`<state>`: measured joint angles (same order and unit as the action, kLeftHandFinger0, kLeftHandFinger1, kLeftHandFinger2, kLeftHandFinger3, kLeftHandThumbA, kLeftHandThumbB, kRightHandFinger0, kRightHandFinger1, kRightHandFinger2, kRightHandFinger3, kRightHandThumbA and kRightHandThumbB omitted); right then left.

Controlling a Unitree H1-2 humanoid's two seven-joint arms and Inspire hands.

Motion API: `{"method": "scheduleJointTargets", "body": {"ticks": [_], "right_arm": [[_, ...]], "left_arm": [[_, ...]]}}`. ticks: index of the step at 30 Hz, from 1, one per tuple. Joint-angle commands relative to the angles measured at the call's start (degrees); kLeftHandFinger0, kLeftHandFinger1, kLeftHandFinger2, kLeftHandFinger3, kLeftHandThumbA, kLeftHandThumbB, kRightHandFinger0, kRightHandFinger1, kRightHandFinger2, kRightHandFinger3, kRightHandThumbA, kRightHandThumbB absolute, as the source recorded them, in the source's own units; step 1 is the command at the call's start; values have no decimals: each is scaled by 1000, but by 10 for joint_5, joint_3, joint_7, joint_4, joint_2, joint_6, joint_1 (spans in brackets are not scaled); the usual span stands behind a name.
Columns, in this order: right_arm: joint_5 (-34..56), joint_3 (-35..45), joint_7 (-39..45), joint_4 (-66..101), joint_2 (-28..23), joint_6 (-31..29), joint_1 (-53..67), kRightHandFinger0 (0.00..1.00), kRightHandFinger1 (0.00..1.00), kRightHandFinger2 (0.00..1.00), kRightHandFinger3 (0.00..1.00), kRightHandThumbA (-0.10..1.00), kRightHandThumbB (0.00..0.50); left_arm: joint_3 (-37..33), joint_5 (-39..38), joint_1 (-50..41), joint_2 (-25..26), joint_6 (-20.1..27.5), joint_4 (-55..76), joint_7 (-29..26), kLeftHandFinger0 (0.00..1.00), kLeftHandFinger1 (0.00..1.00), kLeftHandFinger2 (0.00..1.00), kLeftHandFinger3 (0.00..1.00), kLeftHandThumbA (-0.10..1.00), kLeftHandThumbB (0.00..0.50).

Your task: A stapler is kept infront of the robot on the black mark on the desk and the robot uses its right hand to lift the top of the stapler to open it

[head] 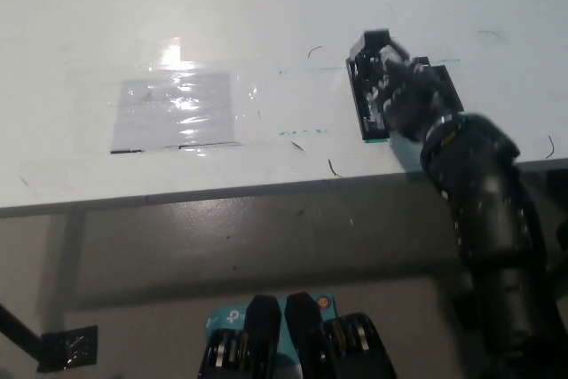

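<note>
the robot's black right hand (401, 93) hovers above the black stapler (373, 86) on the white desk (266, 24), its fingers partly open; whether the stapler is open cannot be told.

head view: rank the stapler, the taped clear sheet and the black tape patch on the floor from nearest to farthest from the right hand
1. Stapler: directly under the black right hand, on the desk's right side.
2. Taped clear sheet: flat on the desk, off to the hand's left.
3. Black tape patch: on the floor at lower left, farthest.
</note>
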<state>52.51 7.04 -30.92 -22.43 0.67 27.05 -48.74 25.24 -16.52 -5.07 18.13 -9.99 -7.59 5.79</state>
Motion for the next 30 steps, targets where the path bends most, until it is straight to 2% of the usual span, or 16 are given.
{"method": "scheduleJointTargets", "body": {"ticks": [1, 2, 5, 6, 10, 13, 14, 16, 18, 19, 21, 22, 24, 30], "right_arm": [[-1, 19, 26, -1, 8, -1, -113, 464, 597, 732, 866, 216, 0], [-6, 22, 35, -13, 6, -1, -130, 467, 595, 728, 902, 219, 0], [-13, 29, 37, -25, 7, -1, -139, 461, 583, 710, 900, 223, 0], [-18, 41, 37, -41, 10, -5, -156, 471, 579, 699, 853, 208, 0], [-30, 48, 51, -64, 11, -11, -161, 461, 580, 685, 838, 204, 0], [-51, 48, 59, -92, 10, -20, -170, 469, 592, 726, 896, 194, 0], [-58, 47, 71, -114, 8, -30, -175, 477, 595, 741, 915, 193, 0], [-65, 49, 83, -137, 9, -40, -182, 479, 595, 750, 934, 192, 0], [-78, 51, 97, -170, 8, -55, -191, 476, 595, 755, 933, 182, 0], [-95, 47, 102, -210, 7, -75, -203, 439, 549, 708, 900, 165, 0], [-107, 48, 113, -239, 7, -93, -210, 430, 541, 701, 883, 143, 0], [-111, 53, 121, -275, 6, -111, -223, 432, 540, 706, 876, 132, 0], [-119, 58, 137, -327, 4, -136, -242, 429, 541, 707, 875, 116, 0], [-139, 76, 152, -417, 6, -182, -282, 419, 546, 696, 832, 88, 0]], "left_arm": [[3, -6, -9, 4, -3, 23, -5, 553, 587, 695, 867, 360, 156], [3, -9, -9, 5, -4, 23, -2, 554, 592, 708, 883, 359, 137], [4, -9, -13, 3, -4, 25, -3, 543, 594, 716, 892, 352, 143], [4, -6, -13, 4, 1, 21, -3, 530, 589, 714, 890, 353, 157], [6, -6, -15, 3, -8, 30, -8, 550, 606, 718, 872, 354, 165], [4, -10, -16, 4, -16, 33, -4, 549, 613, 731, 897, 371, 150], [2, -3, -16, 5, -3, 29, -4, 534, 605, 724, 892, 344, 133], [7, -10, -14, 3, -13, 30, -7, 525, 598, 712, 878, 334, 157], [7, -9, -15, 2, -10, 28, -7, 538, 612, 728, 892, 336, 145], [6, -13, -17, 4, 1, 25, 3, 552, 620, 741, 917, 338, 127], [5, -11, -19, 4, 3, 23, 2, 556, 618, 743, 924, 344, 119], [6, -11, -19, 3, -4, 26, -2, 513, 601, 730, 916, 348, 133], [6, -10, -18, 2, -9, 28, -6, 489, 590, 720, 909, 348, 138], [7, -13, -17, 3, -9, 31, -5, 511, 597, 741, 916, 330, 143]]}}
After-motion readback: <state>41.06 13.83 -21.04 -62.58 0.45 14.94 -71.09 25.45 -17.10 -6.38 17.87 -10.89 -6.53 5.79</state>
